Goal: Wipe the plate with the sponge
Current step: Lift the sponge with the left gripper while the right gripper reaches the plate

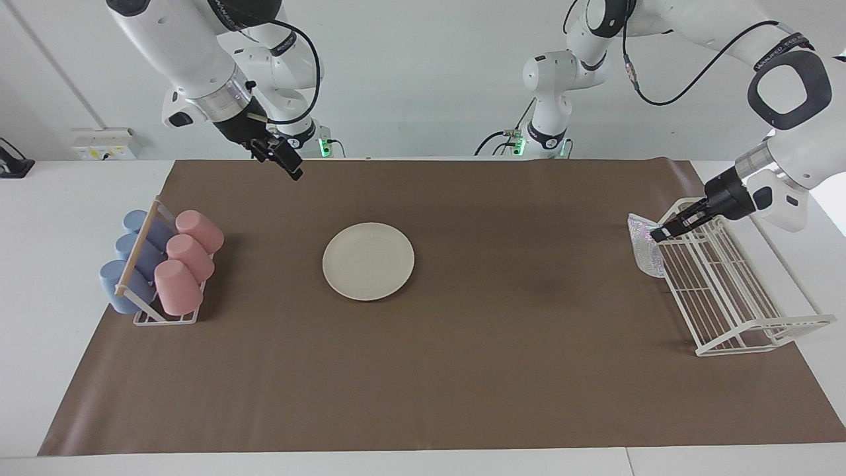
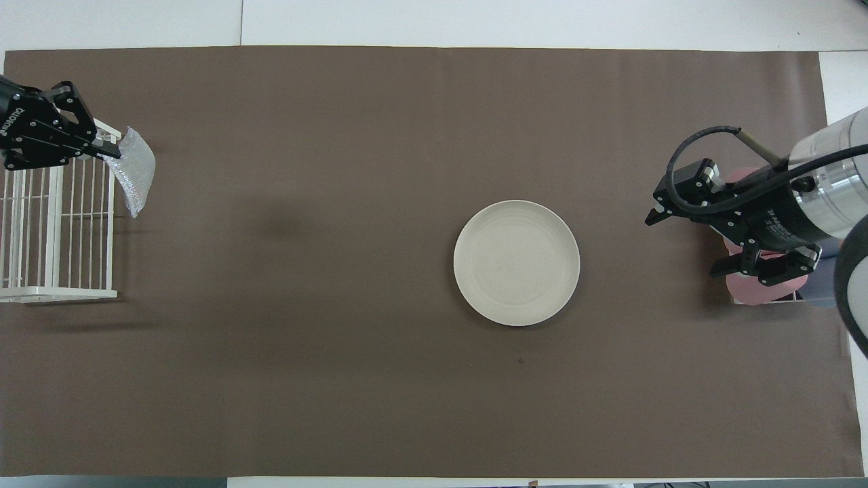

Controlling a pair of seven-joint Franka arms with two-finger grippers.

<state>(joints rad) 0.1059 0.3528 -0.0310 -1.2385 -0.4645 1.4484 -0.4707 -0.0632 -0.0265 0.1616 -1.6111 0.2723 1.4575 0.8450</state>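
While the plate (image 1: 368,261) lies flat and bare on the brown mat (image 1: 462,370) near the middle of the bench (image 1: 66,198), the two racks stand at the ends; the wooden-barred cup rack (image 1: 155,291) at the right arm's end carries three pink cups (image 1: 185,264) and three blue cups (image 1: 132,261), all tipped on their sides in two rows; the white wire rack (image 1: 727,291) at the left arm's end shows nothing inside it.

Left pincer (image 1: 661,233): fingertips closed on the top edge of the sponge (image 1: 644,254), which hangs off the bench just beside the wire rack's edge on the plate's side; in the overhead view the same pad (image 2: 133,169) droops past the rack's corner. Right pincer (image 1: 291,165): jaws apart, holding nothing, waiting in the air beside and partly over the cup rack.

Overhead, the right arm's wrist covers most of the cups, with only part of the pink and blue ones showing; the wire rack is cut by the frame edge.

Sponge: silvery, glittering, crumpled, oblong; plate: round, cream-white, shallow, with faint rings.
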